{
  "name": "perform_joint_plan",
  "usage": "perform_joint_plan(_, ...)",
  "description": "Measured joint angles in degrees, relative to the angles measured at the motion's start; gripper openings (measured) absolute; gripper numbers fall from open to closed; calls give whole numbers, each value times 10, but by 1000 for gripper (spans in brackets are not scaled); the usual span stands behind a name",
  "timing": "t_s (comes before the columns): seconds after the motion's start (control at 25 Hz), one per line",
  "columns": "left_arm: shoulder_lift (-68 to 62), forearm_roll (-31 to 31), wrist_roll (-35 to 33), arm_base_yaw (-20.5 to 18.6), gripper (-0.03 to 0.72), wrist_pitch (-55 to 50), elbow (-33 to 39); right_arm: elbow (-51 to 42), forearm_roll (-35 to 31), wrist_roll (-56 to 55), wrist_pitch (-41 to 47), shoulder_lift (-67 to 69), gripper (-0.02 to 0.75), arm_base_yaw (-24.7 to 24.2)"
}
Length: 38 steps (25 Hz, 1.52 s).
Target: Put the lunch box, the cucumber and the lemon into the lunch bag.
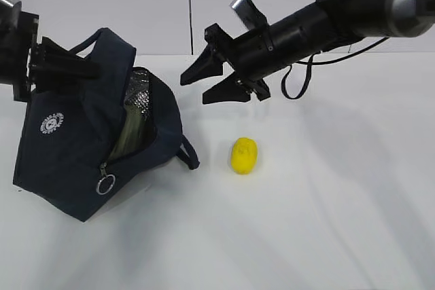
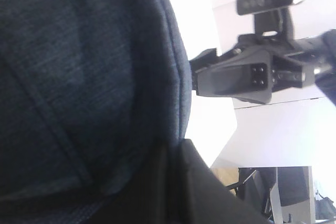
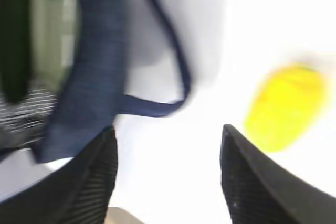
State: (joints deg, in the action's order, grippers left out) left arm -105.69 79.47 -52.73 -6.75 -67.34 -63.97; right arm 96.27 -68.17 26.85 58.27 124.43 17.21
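Your right gripper (image 1: 216,81) hangs with jaws apart, empty, above the table between the lunch bag (image 1: 68,147) and the lemon (image 1: 244,155). The lemon lies below it, slightly to its right (long axis nearly upright in the exterior view). The left gripper (image 1: 61,66) is clamped on the bag's upper edge, so the right arm is nearer.

lunch bag (image 1: 68,147) at left on table (image 1: 326,222), lunch box (image 1: 132,130) inside it, lemon (image 1: 244,155) to its right

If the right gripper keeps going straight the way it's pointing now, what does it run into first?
Probably the lunch bag. The open right gripper points left and slightly down toward the bag's gaping mouth, with nothing between them. The lemon lies below that line, so it would likely pass over it. Depth is uncertain.
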Motion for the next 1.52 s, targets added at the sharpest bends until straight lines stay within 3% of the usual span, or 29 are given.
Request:
perform_joint_plan(0.32,1,-3,0,-1,-3,0,0,6,283,-192,18,-44,463,1)
perform_joint_plan(0.68,1,-20,0,-1,-3,-1,0,20,445,-346,21,-45,514,36)
perform_joint_plan(1.52,1,-39,-2,-1,-3,-1,0,23,507,-458,-18,24,517,59)
